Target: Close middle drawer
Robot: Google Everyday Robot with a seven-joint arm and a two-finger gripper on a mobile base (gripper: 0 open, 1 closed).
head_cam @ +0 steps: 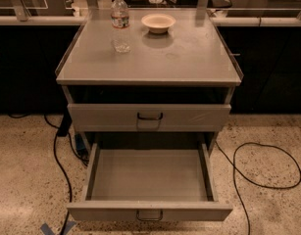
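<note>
The gripper lies outside the camera view, and no part of the arm shows.

Matt grey sheet metal on middle drawer (149, 176) and upper drawer (96, 117) front, smooth faintly glossy counter (189, 58) top, clear plastic bottle (121, 28), glossy pale bowl (158, 22), speckled polished stone-look floor (22, 175).

grey middle drawer (150, 176), dark loop handle (150, 215); grey upper drawer (194, 117); matte grey bench (189, 58); clear bottle (121, 26), white cap; cream bowl (158, 22); beige floor (272, 209) speckled with dark flecks; blue tape (48, 227). pincer outside the view.
</note>
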